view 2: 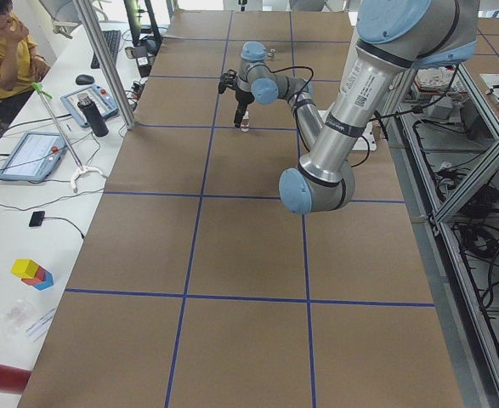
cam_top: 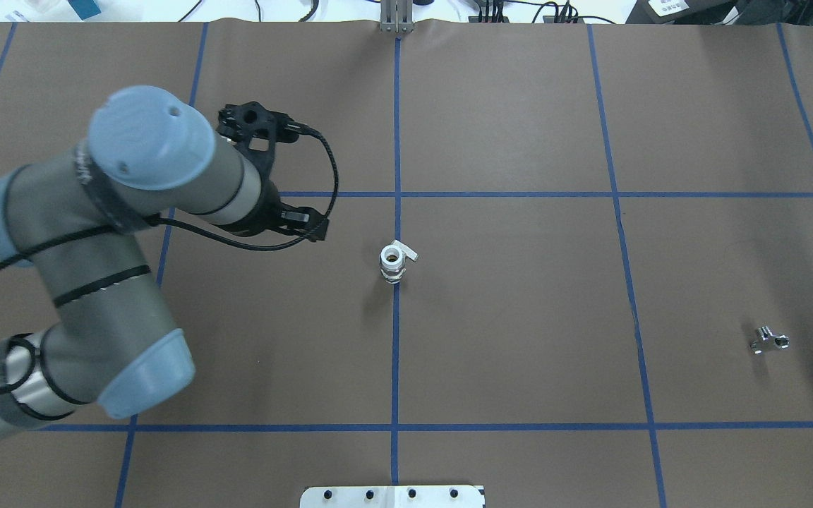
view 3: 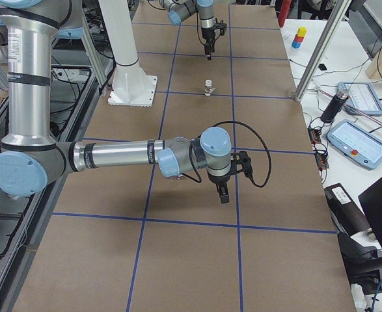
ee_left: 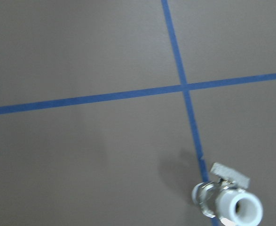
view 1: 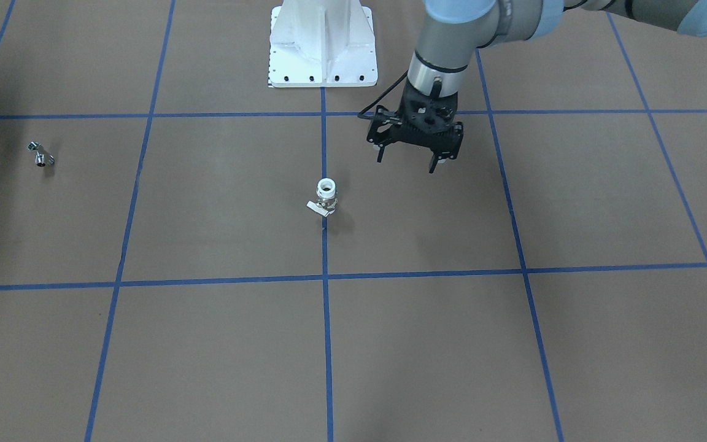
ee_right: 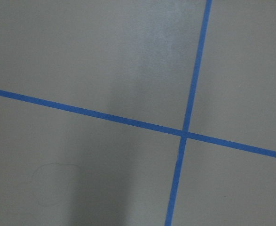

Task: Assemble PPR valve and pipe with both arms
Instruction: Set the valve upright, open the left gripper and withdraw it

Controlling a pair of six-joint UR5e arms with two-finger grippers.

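Closest to my overhead camera is the left arm, its grey tubes and light-blue caps filling that side of the view. At its end the left gripper hangs above the table, off to the robot's-left side of the PPR valve and not touching it. Its two black fingers are spread well apart with nothing between them. The valve stands upright on the centre blue tape line, its white ring-shaped opening facing up and its flat pale lever tab sticking out sideways low on the body. On the left wrist feed I see the valve in the lower right corner. The pipe lies on the table well apart from the valve, far out on the robot's-right side and farther from the white pedestal than the valve is. The right gripper shows only in my side view, hanging over the table on the pipe's side of the valve; I cannot tell how its fingers stand. Its wrist feed gives me only brown table and crossing tape.
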